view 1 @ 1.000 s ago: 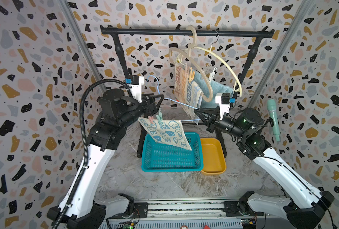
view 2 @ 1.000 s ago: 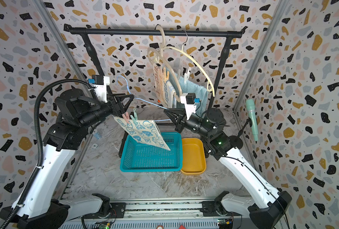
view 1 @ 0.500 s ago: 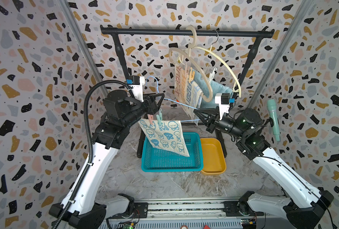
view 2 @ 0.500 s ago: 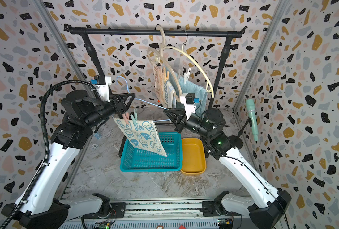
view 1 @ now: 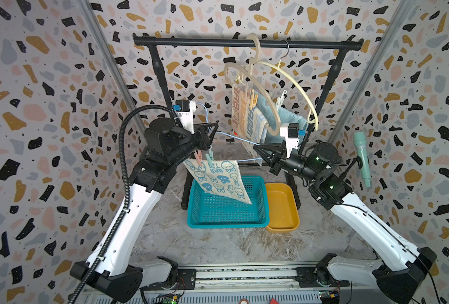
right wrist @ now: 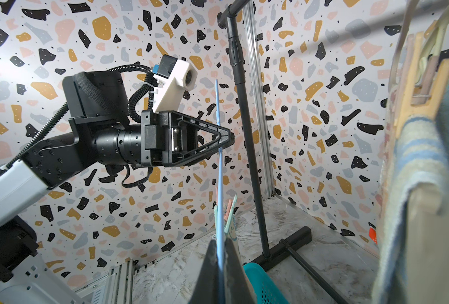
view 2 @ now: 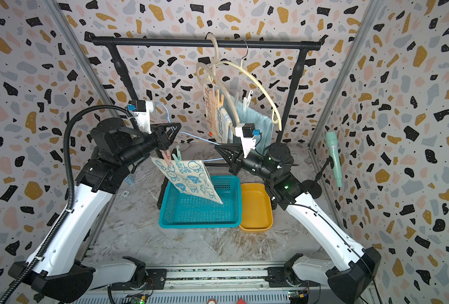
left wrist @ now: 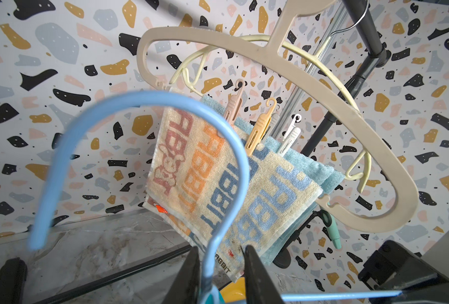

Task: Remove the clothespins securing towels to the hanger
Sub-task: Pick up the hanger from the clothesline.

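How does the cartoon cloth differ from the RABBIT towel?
The cartoon cloth hangs on the blue hanger in the right gripper, over the teal basket; the RABBIT towel on the beige hanger on the rail. The cartoon cloth shows blue animals; the RABBIT towel, orange and blue letters. Both are pegged.

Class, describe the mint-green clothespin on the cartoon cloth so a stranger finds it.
Find the teal plastic mesh basket. Above it hangs a cream cloth with blue cartoon animals. Of two pegs on its top edge, take the mint-green clothespin, not the pink clothespin.
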Tool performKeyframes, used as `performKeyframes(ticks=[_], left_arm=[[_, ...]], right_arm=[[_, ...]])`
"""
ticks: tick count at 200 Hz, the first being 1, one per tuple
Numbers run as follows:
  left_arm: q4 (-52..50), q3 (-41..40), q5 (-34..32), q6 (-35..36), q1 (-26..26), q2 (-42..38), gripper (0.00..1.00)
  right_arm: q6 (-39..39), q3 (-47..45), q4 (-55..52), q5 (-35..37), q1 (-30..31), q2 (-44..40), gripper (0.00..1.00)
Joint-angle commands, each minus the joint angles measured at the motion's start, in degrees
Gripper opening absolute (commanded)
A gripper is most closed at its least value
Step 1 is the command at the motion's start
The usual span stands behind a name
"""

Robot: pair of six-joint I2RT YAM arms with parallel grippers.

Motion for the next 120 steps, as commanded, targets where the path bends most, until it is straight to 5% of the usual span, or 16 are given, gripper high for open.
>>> performKeyframes(ticks=[1, 43, 89, 120], left_arm=[[3.3, -0.9, 1.1, 0.3, -0.7, -0.1, 0.21], [3.5, -1.7, 0.9, 0.6, -0.6, 0.0, 0.0], [4.8, -2.9, 0.9, 0.8, -0.7, 0.0, 0.0], [5.7, -3.1, 0.7, 0.9, -0.7, 0.2, 0.0]], right_arm=[[0.2, 1.3, 4.1, -0.3, 0.4, -0.8, 0.0], [0.2, 1.3, 4.3, -0.3, 0.4, -0.4, 0.0], [0.2, 1.1, 3.2, 0.3, 0.4, -0.4, 0.0], [-0.4, 0.4, 1.2, 0.9, 0.0, -1.8, 0.37]])
